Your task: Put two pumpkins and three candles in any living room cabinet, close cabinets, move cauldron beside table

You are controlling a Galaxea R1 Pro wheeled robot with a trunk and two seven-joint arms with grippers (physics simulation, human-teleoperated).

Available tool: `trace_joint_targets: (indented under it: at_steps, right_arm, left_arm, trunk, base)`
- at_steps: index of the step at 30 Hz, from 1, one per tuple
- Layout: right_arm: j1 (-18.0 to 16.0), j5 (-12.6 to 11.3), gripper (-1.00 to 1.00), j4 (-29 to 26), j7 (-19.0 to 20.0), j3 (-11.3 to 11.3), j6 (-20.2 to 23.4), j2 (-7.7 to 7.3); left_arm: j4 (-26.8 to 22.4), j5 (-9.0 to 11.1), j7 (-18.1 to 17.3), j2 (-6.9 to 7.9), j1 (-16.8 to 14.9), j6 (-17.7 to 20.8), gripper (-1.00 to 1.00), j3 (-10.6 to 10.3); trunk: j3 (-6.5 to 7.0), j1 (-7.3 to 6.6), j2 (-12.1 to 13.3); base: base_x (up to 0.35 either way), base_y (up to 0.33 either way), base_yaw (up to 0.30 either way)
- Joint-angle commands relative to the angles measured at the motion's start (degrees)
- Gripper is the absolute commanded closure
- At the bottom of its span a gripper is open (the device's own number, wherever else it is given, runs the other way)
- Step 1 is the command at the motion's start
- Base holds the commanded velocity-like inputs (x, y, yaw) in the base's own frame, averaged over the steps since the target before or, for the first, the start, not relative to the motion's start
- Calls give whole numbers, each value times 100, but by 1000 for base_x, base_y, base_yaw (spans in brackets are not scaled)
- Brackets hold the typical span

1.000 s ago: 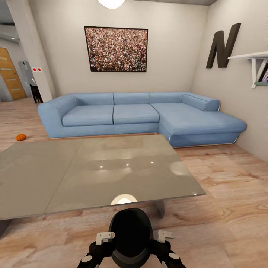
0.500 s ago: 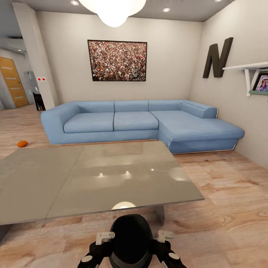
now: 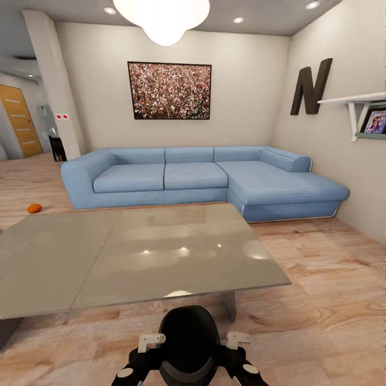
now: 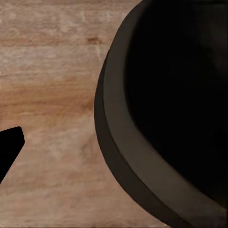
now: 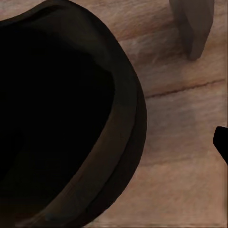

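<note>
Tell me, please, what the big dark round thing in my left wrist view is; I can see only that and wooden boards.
Observer: It is a black cauldron, low between the robot's two arms in the head view.
Operator: Is a table anywhere near it?
Observer: Yes, a grey table stands directly ahead of it.
Operator: Can you see a pumpkin?
Observer: One orange pumpkin lies on the floor beyond the table, off to the left, near the end of a blue sofa.
</note>
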Motion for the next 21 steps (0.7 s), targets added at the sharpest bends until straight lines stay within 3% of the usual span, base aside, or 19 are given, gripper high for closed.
trace_joint_targets:
  at_steps: [1,21]
  right_arm:
    - [-3,-56,-100,-4,-48,48,-4,-5]
    - [-4,-92,-100,-12,-53,48,16,-6]
  left_arm:
    - [-2,54,31,5,-2,-3,-100,-39]
    - [7,51,32,5,-2,-3,-100,-39]
  trunk:
    - [-5,-4,-2]
    - [-5,-4,-2]
  base:
    - [-290,0,0]
    - [-304,0,0]
